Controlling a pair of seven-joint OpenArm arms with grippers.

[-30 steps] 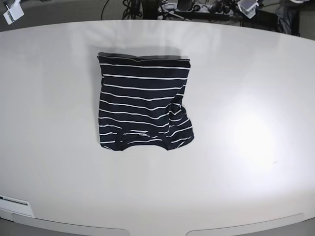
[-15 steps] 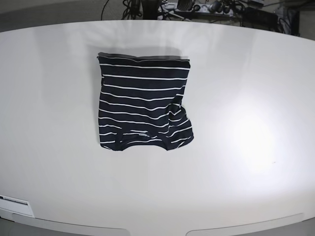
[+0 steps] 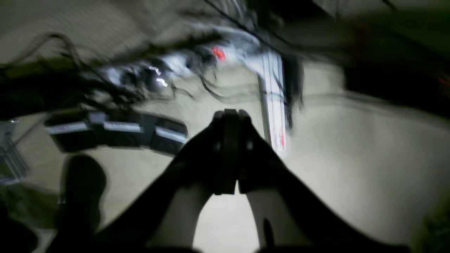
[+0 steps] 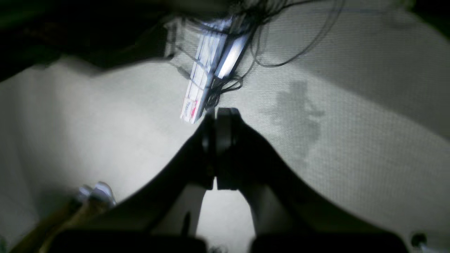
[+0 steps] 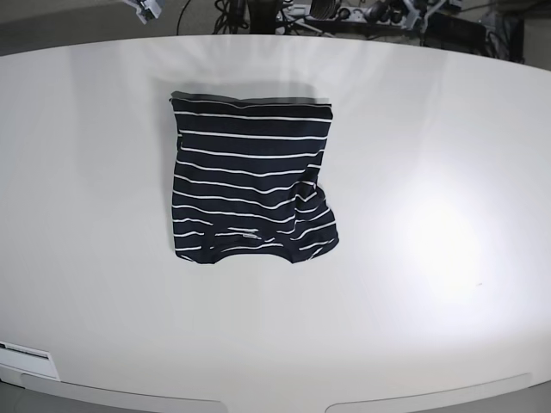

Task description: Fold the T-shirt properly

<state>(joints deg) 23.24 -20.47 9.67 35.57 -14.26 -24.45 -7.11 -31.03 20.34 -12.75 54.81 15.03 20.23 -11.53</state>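
Both grippers are off the table right now. The left gripper [image 3: 230, 117] has its fingers pressed flat together with nothing between them, and it's hanging over the carpet with a blurry mess of cables [image 3: 116, 80] and a black power strip [image 3: 116, 131] behind it. Same deal with the right gripper [image 4: 219, 114]: jaws squeezed closed, holding nothing, over pale carpet with a white strip [image 4: 207, 80] and some loose wires past its tip.

In the base view only a small pale bit of arm pokes in at the far edge on each side, beyond the table.

The T-shirt [image 5: 250, 181] is lying on the white table [image 5: 430, 327], folded into a rough rectangle, a bit left of centre and closer to the far edge. Top edge is neat and straight; the near right corner is bunched and wrinkly. Nothing's touching it.
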